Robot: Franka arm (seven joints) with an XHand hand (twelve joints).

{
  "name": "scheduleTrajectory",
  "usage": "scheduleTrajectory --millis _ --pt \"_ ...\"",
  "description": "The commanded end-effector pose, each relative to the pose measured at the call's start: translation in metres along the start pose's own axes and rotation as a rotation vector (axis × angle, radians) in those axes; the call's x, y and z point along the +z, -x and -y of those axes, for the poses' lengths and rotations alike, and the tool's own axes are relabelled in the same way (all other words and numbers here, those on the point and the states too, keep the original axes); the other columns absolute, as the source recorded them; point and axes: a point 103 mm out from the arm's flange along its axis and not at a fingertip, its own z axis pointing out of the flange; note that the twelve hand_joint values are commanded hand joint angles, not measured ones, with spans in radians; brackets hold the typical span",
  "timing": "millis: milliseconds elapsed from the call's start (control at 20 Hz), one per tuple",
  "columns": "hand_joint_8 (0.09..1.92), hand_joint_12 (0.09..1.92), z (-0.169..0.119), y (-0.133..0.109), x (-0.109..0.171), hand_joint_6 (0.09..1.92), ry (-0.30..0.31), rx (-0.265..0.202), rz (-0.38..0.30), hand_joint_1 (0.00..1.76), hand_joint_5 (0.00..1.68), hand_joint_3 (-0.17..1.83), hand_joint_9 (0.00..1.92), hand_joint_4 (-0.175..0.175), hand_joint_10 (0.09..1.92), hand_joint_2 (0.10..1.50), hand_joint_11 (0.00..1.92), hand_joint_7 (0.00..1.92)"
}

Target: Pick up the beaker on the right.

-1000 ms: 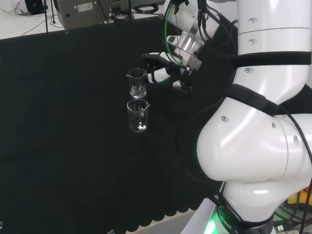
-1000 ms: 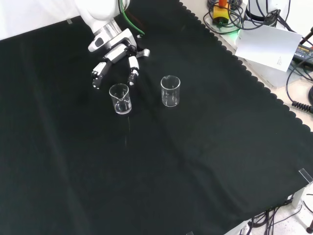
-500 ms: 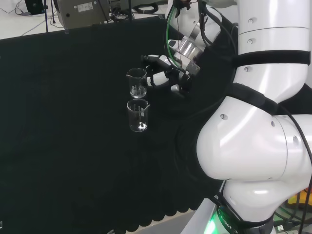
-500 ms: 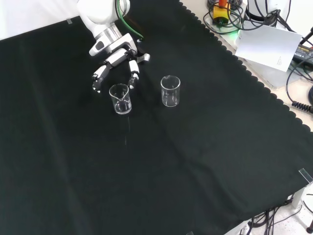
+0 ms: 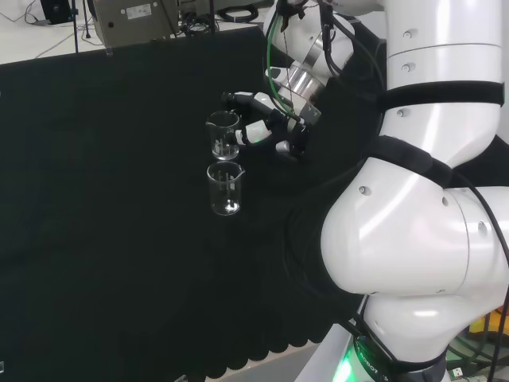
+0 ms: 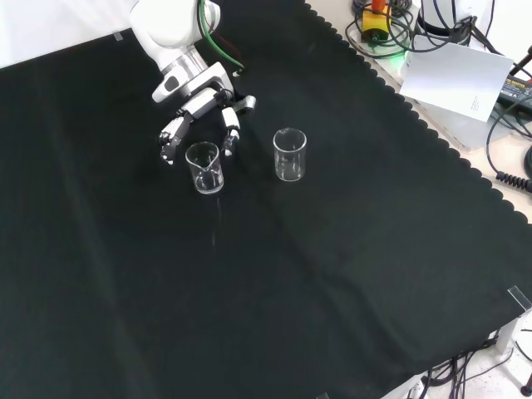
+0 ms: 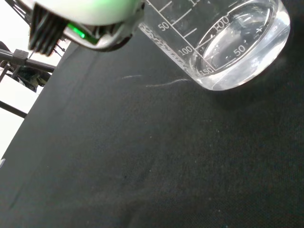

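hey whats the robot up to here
The arm's hand is reaching for one of two clear beakers on the black cloth. Its fingers are spread on either side of the left beaker in the front view, not closed on it. The other beaker stands apart to the right, untouched.

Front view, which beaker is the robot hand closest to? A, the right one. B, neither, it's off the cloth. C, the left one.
C: the robot hand has its fingers spread either side of the left beaker, while the right beaker stands apart.
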Motion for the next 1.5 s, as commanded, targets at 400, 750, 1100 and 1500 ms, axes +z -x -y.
scheduleTrajectory --millis 400,750,1100,1500 --pt "0.7 1.37 -0.009 -0.001 0.016 0.09 0.029 -0.019 -0.051 0.95 0.45 0.69 0.37 -0.018 0.63 0.5 0.08 0.24" --pt "0.71 1.37 -0.015 -0.005 0.026 0.09 0.026 -0.035 -0.069 0.97 0.46 0.7 0.43 -0.02 0.63 0.5 0.08 0.31" --pt "0.71 1.36 -0.019 -0.005 0.031 0.09 0.047 -0.028 -0.09 0.97 0.46 0.7 0.42 -0.021 0.62 0.49 0.07 0.26" --pt "0.74 1.36 -0.022 -0.004 0.035 0.35 0.051 -0.022 -0.121 0.98 0.48 0.69 0.5 -0.023 0.6 0.5 0.09 0.33"
